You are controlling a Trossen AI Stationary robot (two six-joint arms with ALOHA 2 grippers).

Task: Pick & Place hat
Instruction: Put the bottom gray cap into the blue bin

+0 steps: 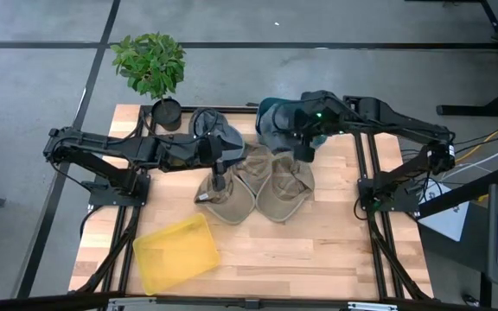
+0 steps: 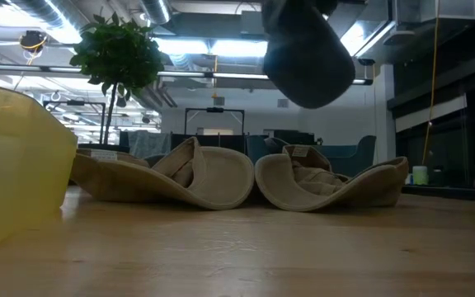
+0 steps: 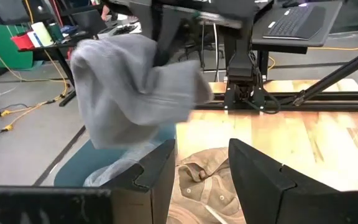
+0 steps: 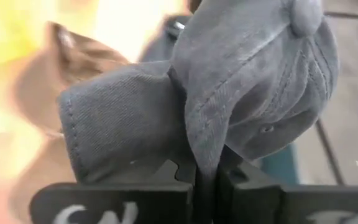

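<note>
Grey hat (image 4: 253, 81) | your right gripper (image 1: 303, 152) jaws clenched on it, lifted clear for carrying | left gripper (image 1: 220, 180) jaws released above tan hats (image 1: 258, 186)

Bright ceiling lights (image 2: 188, 45) give even overhead light with soft shadows on the tabletop (image 1: 318, 250), while the grey hat (image 3: 135, 87) is motion-blurred in the left wrist view, and the right wrist background is overexposed and unfocused.
</note>
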